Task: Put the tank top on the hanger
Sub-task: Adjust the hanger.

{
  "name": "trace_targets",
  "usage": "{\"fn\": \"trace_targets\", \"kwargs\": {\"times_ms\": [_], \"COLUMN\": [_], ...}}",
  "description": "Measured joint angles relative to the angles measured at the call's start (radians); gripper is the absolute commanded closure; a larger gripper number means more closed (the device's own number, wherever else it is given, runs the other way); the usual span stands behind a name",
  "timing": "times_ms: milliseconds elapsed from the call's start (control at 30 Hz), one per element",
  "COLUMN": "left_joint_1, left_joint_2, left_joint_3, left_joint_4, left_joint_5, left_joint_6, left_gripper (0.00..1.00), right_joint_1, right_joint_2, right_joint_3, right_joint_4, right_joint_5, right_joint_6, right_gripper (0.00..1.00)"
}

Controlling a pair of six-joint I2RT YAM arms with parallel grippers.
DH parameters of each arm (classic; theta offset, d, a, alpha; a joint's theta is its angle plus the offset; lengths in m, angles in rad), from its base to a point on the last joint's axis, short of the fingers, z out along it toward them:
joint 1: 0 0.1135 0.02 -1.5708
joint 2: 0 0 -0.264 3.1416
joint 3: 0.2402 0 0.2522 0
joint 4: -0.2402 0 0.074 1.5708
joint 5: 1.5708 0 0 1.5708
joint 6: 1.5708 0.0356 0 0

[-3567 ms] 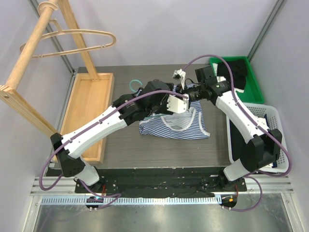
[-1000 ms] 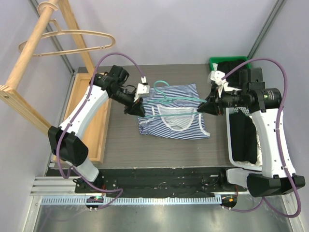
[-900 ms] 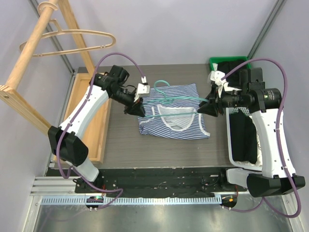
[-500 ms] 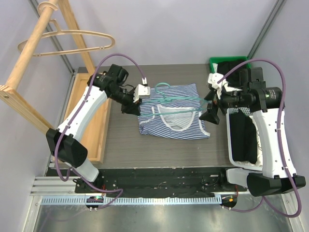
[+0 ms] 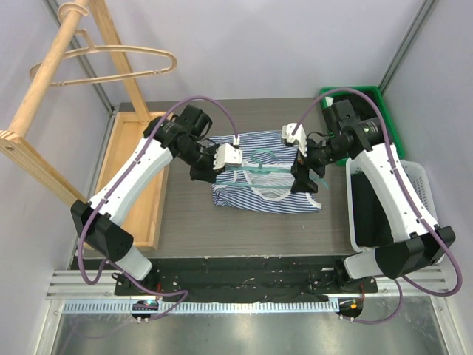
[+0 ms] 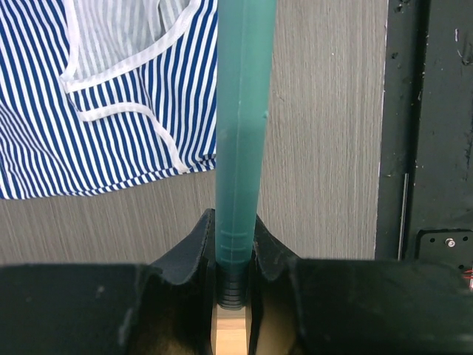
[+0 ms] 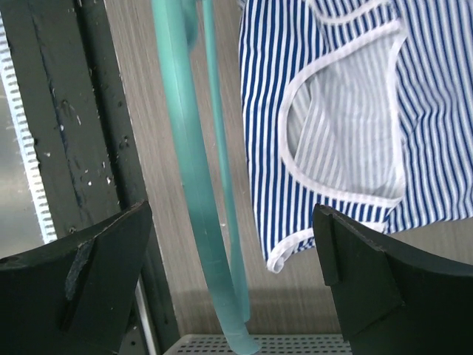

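Left wrist view: the hanger (image 6: 240, 148) is being clamped by the left gripper (image 6: 235, 255) beside the tank top (image 6: 111, 111); the right gripper (image 7: 233, 251) is being held with jaws released.

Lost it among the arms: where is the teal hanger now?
Top view, mid-table: the hanger is over the tank top, between the left gripper clamping it and the open right gripper.

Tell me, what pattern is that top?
The tank top has navy-and-white stripes, white trim; clearest in right wrist view.
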Motion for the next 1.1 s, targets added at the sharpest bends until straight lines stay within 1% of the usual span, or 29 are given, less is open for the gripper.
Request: {"fn": "trace_targets", "kwargs": {"times_ms": [133,233,267,333,367,433,467,533,567,633,667,833,867,900,933,967,1000,1033,1100], "left_joint_1": [-0.004,-0.005,-0.005,-0.005,-0.005,-0.005,-0.006,-0.006,-0.006,-0.008,-0.008,-0.002,-0.003,-0.004,-0.005,-0.005,-0.005,-0.005,-0.005], "left_joint_2": [0.0,0.0,0.0,0.0,0.0,0.0,0.0,0.0,0.0,-0.002,-0.004,-0.007,-0.009,-0.01,-0.013,-0.014,-0.016,-0.019,-0.026], "left_joint_3": [0.006,0.014,0.016,0.017,0.018,0.019,0.02,0.023,0.025,0.028,0.028,0.03,0.03,0.03,0.03,0.03,0.03,0.03,0.03], "left_joint_4": [-0.001,-0.002,-0.002,-0.002,-0.002,-0.002,-0.003,-0.006,-0.009,-0.016,-0.019,-0.021,-0.02,-0.019,-0.018,-0.016,-0.013,-0.009,0.015], "left_joint_5": [-0.017,-0.028,-0.03,-0.031,-0.032,-0.034,-0.035,-0.036,-0.036,-0.037,-0.039,-0.045,-0.045,-0.045,-0.045,-0.045,-0.045,-0.045,-0.046], "left_joint_6": [-0.002,-0.002,-0.002,-0.002,-0.002,-0.002,-0.002,-0.001,0.001,0.002,-0.003,-0.007,-0.008,-0.008,-0.008,-0.009,-0.011,-0.013,-0.017], "left_gripper": [1.0,1.0,1.0,1.0,1.0,1.0,1.0,1.0,1.0,1.0,1.0,1.0,0.98,0.93,0.79,0.67,0.54,0.31,0.19], "right_joint_1": [-0.002,-0.002,-0.002,-0.002,-0.002,-0.002,-0.002,-0.002,-0.002,-0.002,-0.002,0.009,0.008,0.008,0.007,0.007,0.007,0.007,0.005], "right_joint_2": [0.001,0.001,0.001,0.001,0.001,0.001,0.001,0.001,0.001,0.0,-0.001,-0.027,-0.032,-0.037,-0.041,-0.045,-0.05,-0.056,-0.071], "right_joint_3": [-0.058,-0.089,-0.101,-0.121,-0.131,-0.145,-0.149,-0.158,-0.163,-0.174,-0.18,-0.192,-0.192,-0.192,-0.192,-0.192,-0.192,-0.192,-0.192], "right_joint_4": [-0.003,-0.005,-0.005,-0.005,-0.007,-0.006,-0.006,0.0,0.006,0.019,0.026,0.045,0.048,0.048,0.05,0.053,0.059,0.064,0.075], "right_joint_5": [0.019,0.02,0.019,0.019,0.019,0.019,0.019,0.019,0.019,0.02,0.019,0.011,0.013,0.016,0.017,0.019,0.021,0.024,0.026], "right_joint_6": [-0.002,-0.007,-0.007,-0.01,-0.01,-0.014,-0.014,-0.016,-0.016,-0.016,-0.021,-0.04,-0.04,-0.04,-0.039,-0.036,-0.032,-0.026,0.003], "right_gripper": [0.07,0.16,0.23,0.32,0.4,0.48,0.55,0.64,0.75,0.88,0.99,0.99,0.99,0.99,0.99,0.99,0.99,0.99,0.99]}}
